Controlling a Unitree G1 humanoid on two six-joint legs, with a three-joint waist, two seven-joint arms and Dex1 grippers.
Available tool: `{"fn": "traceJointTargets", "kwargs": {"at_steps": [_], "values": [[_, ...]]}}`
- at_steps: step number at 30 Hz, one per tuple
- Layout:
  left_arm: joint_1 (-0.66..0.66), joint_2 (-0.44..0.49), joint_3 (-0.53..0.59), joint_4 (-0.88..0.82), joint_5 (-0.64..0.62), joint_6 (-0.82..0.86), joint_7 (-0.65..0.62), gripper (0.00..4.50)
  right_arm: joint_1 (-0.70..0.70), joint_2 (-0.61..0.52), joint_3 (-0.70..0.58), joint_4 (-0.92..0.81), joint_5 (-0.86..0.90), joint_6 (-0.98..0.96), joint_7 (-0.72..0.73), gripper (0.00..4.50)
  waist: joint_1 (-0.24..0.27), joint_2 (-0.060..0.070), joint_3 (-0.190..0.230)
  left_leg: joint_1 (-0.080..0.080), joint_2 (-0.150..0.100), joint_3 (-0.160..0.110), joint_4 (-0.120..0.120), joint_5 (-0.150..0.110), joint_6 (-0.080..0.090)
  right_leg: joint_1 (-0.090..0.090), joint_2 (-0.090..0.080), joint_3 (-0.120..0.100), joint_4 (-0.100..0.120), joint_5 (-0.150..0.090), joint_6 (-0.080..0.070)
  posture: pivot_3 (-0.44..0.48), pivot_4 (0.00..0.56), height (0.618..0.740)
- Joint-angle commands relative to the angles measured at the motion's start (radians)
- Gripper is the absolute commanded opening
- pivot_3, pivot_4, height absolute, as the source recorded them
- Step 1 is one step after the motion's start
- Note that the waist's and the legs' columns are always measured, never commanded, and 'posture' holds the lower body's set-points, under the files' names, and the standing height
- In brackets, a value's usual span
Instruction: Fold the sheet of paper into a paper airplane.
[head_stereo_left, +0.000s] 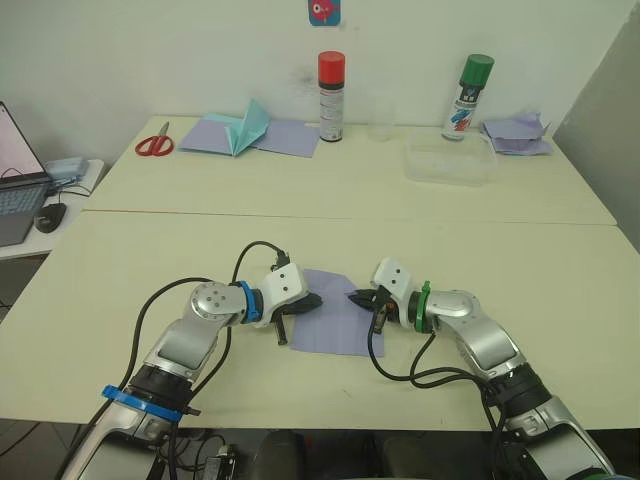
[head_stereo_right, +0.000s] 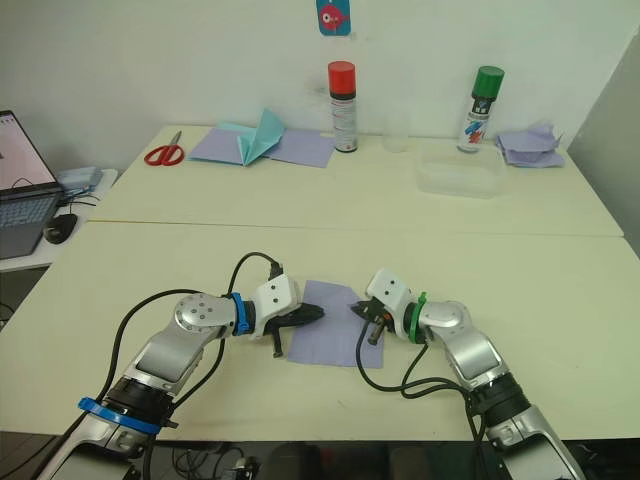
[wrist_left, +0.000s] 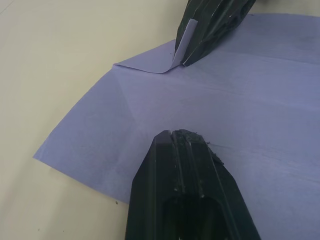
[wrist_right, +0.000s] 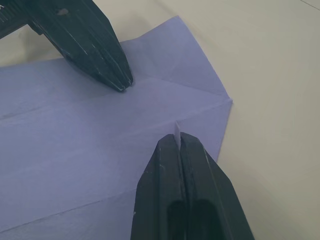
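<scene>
The sheet of paper (head_stereo_left: 335, 315) lies flat on the near table (head_stereo_left: 150, 250), between the two grippers. Its long axis runs from 12 to 6 o'clock, leaning a little toward 1, and the far end narrows to a blunt point near 12, with lengthwise creases across it.

The left gripper (head_stereo_left: 316, 299) has its fingers pressed together with nothing between them, the tip resting on the paper's middle crease. The right gripper (head_stereo_left: 356, 297) is clamped on a small lifted corner of the sheet's far edge; the right wrist view shows a sliver of paper (wrist_right: 176, 131) standing up between its fingers.

At 12 o'clock on the far table stands a red-capped spray can (head_stereo_left: 331, 97) and at 1 o'clock a green-capped spray can (head_stereo_left: 468, 97); their label print is too small to read.

The eye views show scissors (head_stereo_left: 155, 143) at 10 o'clock, lavender sheets with a teal paper shape (head_stereo_left: 250, 132), a clear plastic tray (head_stereo_left: 451, 160) and a laptop (head_stereo_left: 17, 195) at 9 o'clock.
</scene>
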Motion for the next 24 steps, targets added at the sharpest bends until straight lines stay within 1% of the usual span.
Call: {"fn": "traceJointTargets", "kwargs": {"at_steps": [1,24], "values": [[0.022,0.009,-0.034,0.026,0.037,0.028,-0.009,0.00,-0.002,-0.003,0.004,0.022,-0.024,0.024,-0.012,0.01,0.000,0.000,0.000,0.000,0.000,0.000,0.000,0.000,0.000,0.000,0.000,0.000,0.000,0.000,0.000,0.000,0.150,0.740],[0.016,0.005,-0.030,0.033,0.038,0.029,-0.001,0.00,-0.016,-0.010,-0.005,0.038,-0.022,0.017,-0.002,0.01,0.000,0.000,-0.001,0.000,0.000,0.000,0.000,0.000,0.000,0.000,0.000,0.000,0.000,0.000,0.000,0.000,0.150,0.740]]}}
